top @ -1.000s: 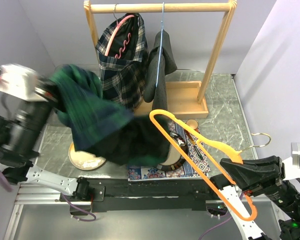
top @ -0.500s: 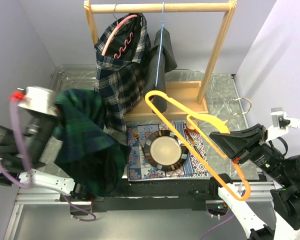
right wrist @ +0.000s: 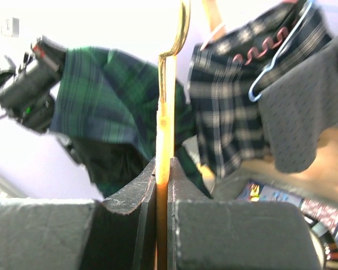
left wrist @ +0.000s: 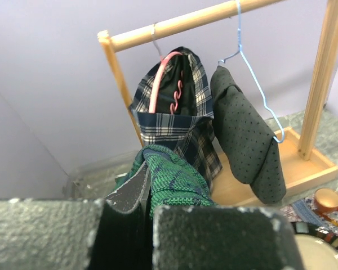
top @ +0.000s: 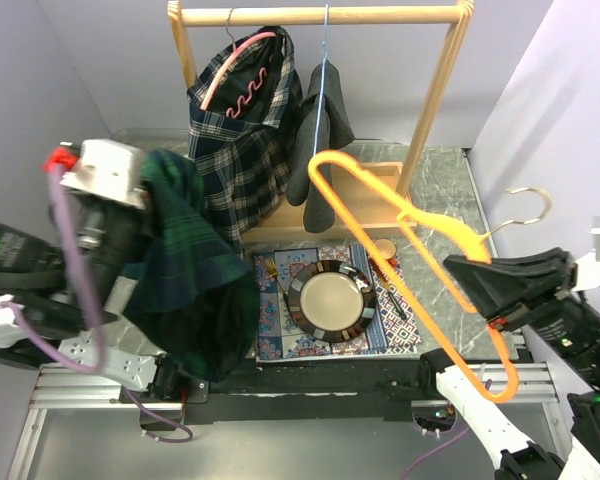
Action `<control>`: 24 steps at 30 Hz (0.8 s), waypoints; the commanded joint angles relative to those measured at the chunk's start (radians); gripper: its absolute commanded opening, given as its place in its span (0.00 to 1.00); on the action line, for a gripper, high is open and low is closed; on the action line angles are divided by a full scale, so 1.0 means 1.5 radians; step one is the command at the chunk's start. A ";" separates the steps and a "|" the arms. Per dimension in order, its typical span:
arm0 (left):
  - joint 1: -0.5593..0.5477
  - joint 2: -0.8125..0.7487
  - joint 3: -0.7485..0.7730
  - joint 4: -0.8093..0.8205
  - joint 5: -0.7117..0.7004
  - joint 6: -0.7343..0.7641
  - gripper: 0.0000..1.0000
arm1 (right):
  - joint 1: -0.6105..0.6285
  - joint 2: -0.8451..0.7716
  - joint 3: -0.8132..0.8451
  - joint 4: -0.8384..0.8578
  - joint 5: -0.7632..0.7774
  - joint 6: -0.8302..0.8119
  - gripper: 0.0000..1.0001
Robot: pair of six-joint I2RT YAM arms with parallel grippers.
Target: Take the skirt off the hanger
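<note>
The green tartan skirt (top: 185, 270) is seen clear of the orange hanger (right wrist: 164, 124). It is bunched and pinched in the clenched left end effector (left wrist: 149, 188), and below this its dark folds are draped toward the near edge of the tabletop (top: 450, 180). The bare hanger (its brass-coloured hook uppermost) is gripped edge-on between the closed fingers of the right end effector (right wrist: 162, 169). It is held tilted in the air, well apart from the skirt.

Beyond the left end effector, a wooden rack (top: 320, 15) is shown at the far side of the tabletop. A navy-and-white checked garment (top: 242, 140) and a dark dotted garment (top: 320, 140) are hung side by side on its rail. Lower down, between the two end effectors, a plate (top: 332, 300) is set on a patterned mat (top: 275, 340), and a small cup (top: 384, 248) is placed just beside it.
</note>
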 commanded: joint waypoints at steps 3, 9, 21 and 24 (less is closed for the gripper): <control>0.000 -0.009 0.066 -0.046 0.040 -0.021 0.01 | -0.002 0.082 -0.012 0.067 0.051 0.007 0.00; 0.000 -0.025 0.052 -0.039 0.012 -0.012 0.01 | -0.003 0.028 -0.104 0.167 -0.077 0.095 0.00; 0.000 -0.037 0.057 -0.080 0.014 -0.042 0.01 | -0.003 0.025 -0.236 0.240 -0.036 0.070 0.00; 0.000 -0.036 0.059 -0.083 0.015 -0.044 0.01 | -0.002 0.066 -0.209 0.244 0.003 0.045 0.00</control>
